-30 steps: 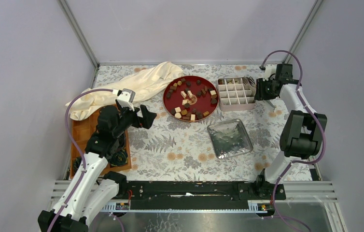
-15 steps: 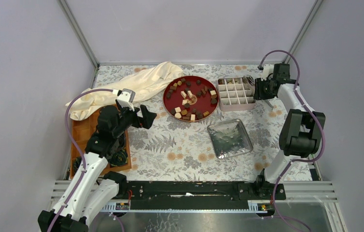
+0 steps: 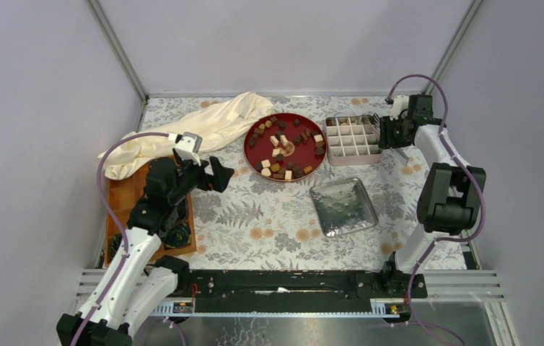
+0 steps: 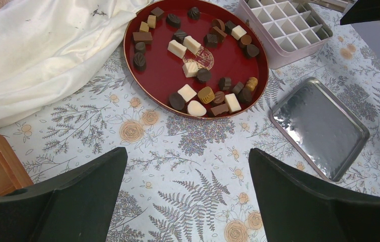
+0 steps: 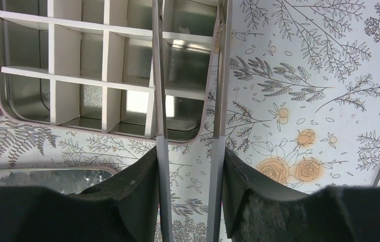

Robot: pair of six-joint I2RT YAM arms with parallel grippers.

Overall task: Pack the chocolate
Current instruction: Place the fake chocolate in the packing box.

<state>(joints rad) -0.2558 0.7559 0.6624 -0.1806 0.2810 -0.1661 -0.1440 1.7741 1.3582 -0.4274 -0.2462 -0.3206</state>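
Observation:
Most of the chocolate [image 3: 283,148] [image 4: 198,93], several dark, tan and cream pieces, lies on a round red plate [image 3: 246,148] [image 4: 163,70]. Right of the plate stands a pale box with a white divider grid [image 3: 352,140] [image 5: 64,75]; a few cells in the back row hold chocolates, the rest look bare. My right gripper [image 3: 388,133] [image 5: 189,151] is shut on metal tongs [image 5: 160,101], whose two arms reach over the box's right-hand cells; their tips run out of the right wrist view. My left gripper [image 3: 211,175] [image 4: 187,154] hangs open and holds nothing, over the tablecloth left of the plate.
A silver tray-like lid [image 3: 343,207] [image 4: 319,126] lies in front of the box. A cream cloth [image 3: 197,130] is bunched at the back left. A wooden board [image 3: 128,194] with dark coiled items [image 3: 179,234] sits under the left arm. Frame posts stand at the table's far corners.
My right gripper has edged left toward the box and the tongs' arms have spread a little. The left arm has not moved.

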